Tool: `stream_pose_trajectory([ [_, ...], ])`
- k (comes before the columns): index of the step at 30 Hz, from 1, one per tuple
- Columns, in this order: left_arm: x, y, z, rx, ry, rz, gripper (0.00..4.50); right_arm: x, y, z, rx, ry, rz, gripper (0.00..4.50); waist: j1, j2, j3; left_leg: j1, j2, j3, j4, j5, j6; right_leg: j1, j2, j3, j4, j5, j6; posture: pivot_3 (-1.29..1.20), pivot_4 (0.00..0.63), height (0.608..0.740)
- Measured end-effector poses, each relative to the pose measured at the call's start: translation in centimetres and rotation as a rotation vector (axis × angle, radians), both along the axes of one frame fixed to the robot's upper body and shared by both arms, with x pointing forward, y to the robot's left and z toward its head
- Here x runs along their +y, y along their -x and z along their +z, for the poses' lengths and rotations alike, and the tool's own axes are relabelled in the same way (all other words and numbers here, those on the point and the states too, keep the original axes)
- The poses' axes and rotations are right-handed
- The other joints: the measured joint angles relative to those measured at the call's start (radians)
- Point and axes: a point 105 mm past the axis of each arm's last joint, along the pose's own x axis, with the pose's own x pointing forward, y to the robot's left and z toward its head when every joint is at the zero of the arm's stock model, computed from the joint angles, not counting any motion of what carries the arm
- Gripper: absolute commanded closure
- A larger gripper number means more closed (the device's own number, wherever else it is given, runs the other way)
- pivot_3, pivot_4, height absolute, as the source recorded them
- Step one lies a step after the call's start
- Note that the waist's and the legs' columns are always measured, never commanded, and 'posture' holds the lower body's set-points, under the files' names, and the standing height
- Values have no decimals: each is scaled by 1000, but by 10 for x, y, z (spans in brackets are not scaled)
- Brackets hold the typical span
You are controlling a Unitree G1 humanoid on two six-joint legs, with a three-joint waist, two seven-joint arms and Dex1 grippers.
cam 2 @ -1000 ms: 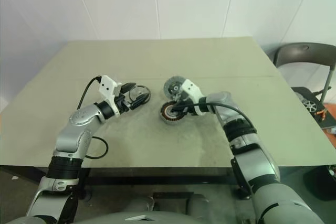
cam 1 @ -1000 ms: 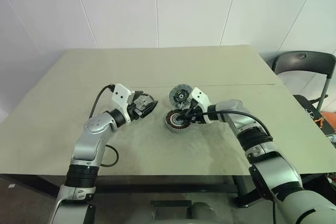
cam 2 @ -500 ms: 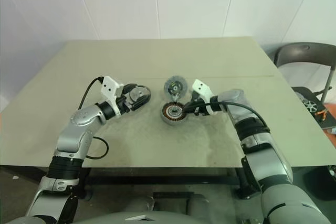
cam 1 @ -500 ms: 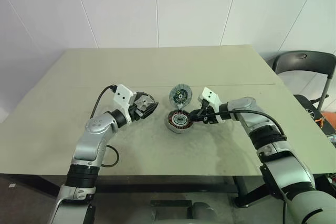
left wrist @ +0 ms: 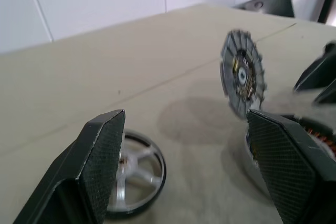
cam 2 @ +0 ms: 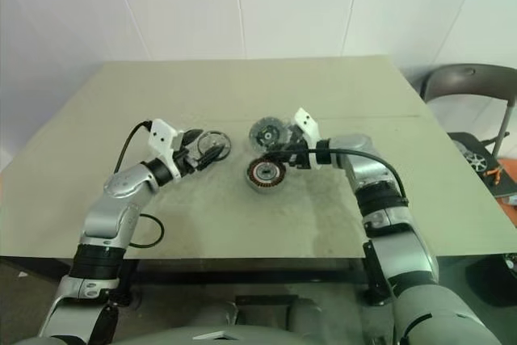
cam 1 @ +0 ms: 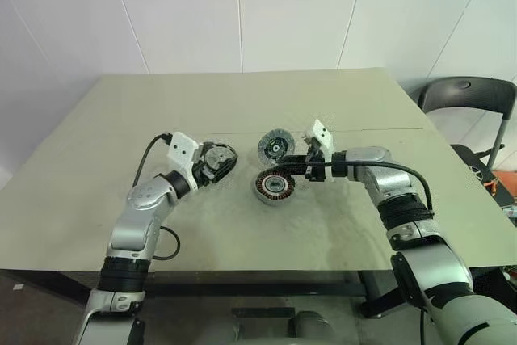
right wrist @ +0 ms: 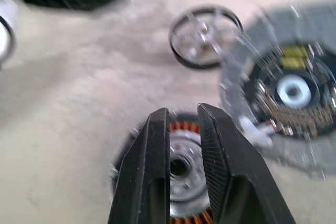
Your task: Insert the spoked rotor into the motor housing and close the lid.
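The motor housing (cam 1: pixel 273 187) sits on the table with its copper windings facing up. Just above its far right side hovers my right gripper (cam 1: pixel 280 169), pointing left, its black fingers (right wrist: pixel 149 171) nearly together with nothing between them. The grey lid (cam 1: pixel 276 147) stands on edge right behind the housing. Left of it the spoked rotor (left wrist: pixel 135 174) lies flat on the table. My left gripper (left wrist: pixel 185 116) is open wide just short of the rotor, one finger (left wrist: pixel 100 166) hiding part of the rim, and touches nothing.
The beige table (cam 1: pixel 339 224) has a seam (cam 1: pixel 388 130) running across behind the parts. A black cable (cam 1: pixel 170 241) loops beside my left arm. A dark chair (cam 1: pixel 467 99) stands off the right rear corner.
My right gripper has risen off the housing and swung to point left above it. The left gripper, rotor, lid and housing have stayed put.
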Motion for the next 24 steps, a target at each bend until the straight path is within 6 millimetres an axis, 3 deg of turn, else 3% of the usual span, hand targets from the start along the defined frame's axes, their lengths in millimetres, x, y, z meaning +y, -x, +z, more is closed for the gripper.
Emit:
stream_pose_trajectory([
  [5,0,0,-1,1,0,6,573,18,5,0,8,-22,28,3600,2,0,0,0,0,0,0,0,0,0,0,0,0,0,0,0,0,740],
  [10,0,-1,0,-1,-2,9,573,22,-1,-50,28,185,-70,3600,4,0,0,0,0,0,0,0,0,0,0,0,1,0,0,0,0,740],
  [16,0,-1,0,-3,-4,13,573,21,1,-51,21,183,-41,3600,4,0,0,0,0,0,0,0,0,0,0,0,0,0,0,0,0,740],
  [19,0,-1,0,-3,-4,13,573,24,10,-42,57,84,17,3600,4,0,0,0,0,0,0,0,0,0,0,0,0,0,0,0,0,740],
  [24,0,-1,0,-3,-4,12,573,22,22,6,69,-136,111,3600,4,0,0,0,0,0,0,0,0,0,0,0,0,0,0,0,0,740],
])
